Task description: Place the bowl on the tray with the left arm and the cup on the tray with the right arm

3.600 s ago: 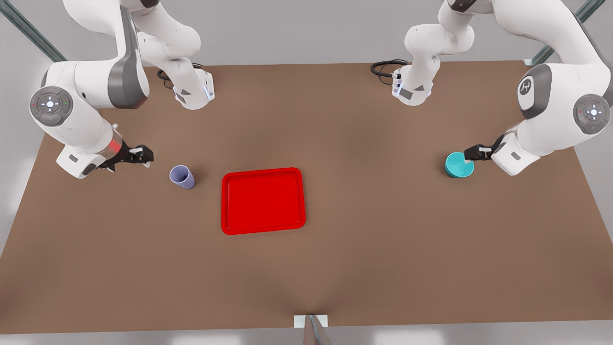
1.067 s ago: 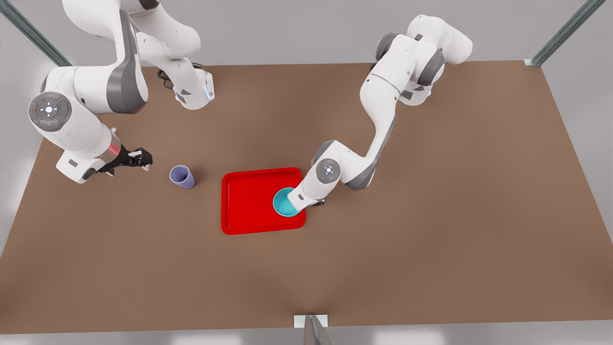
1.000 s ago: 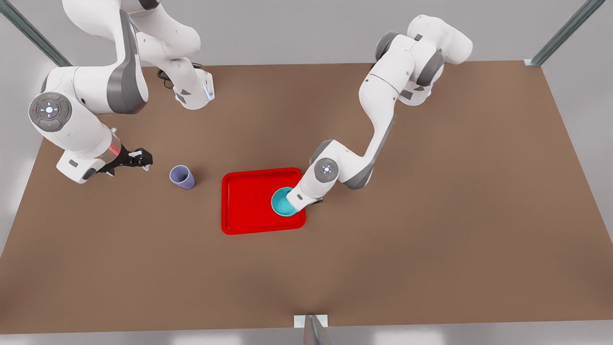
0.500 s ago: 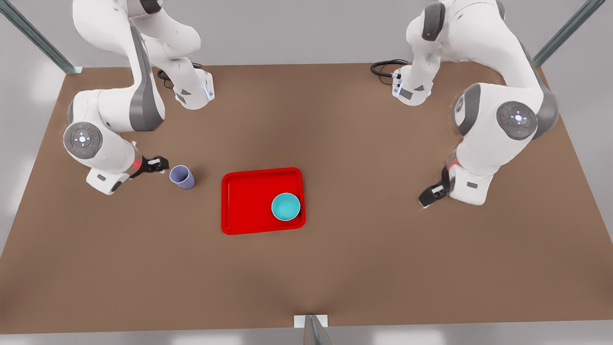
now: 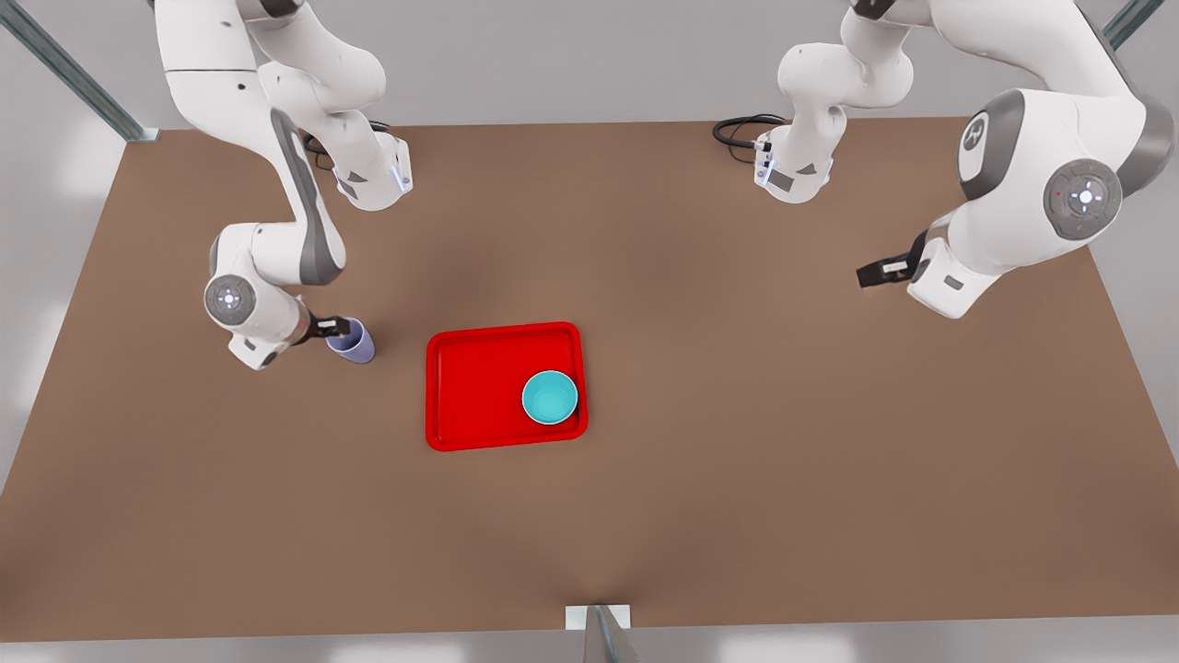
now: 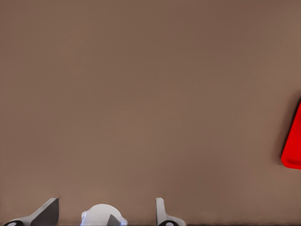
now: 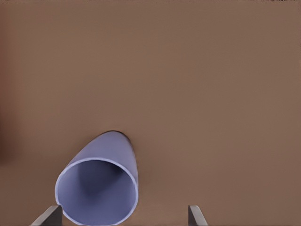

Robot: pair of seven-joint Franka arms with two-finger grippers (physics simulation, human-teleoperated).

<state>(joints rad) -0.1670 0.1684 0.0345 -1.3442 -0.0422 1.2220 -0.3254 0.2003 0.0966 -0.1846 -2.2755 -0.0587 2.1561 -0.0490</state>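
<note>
Right wrist view, cup (image 7: 99, 188) between spread right fingers (image 7: 196, 216), left fingers (image 6: 162, 214) spread apart

Bowl (image 5: 550, 398) on tray (image 5: 479, 387) front view's right side, cup (image 5: 355, 343) on table (image 5: 737, 460) just left of tray

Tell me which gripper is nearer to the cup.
The right gripper: it is open at the cup's rim, on the front view's left. The left gripper waits far off on that view's right, beyond the tray.

Teal bowl (image 5: 550, 397), bright red tray (image 5: 479, 387), pale lavender cup (image 5: 355, 345), brown table (image 5: 700, 442), white/grey arms.
</note>
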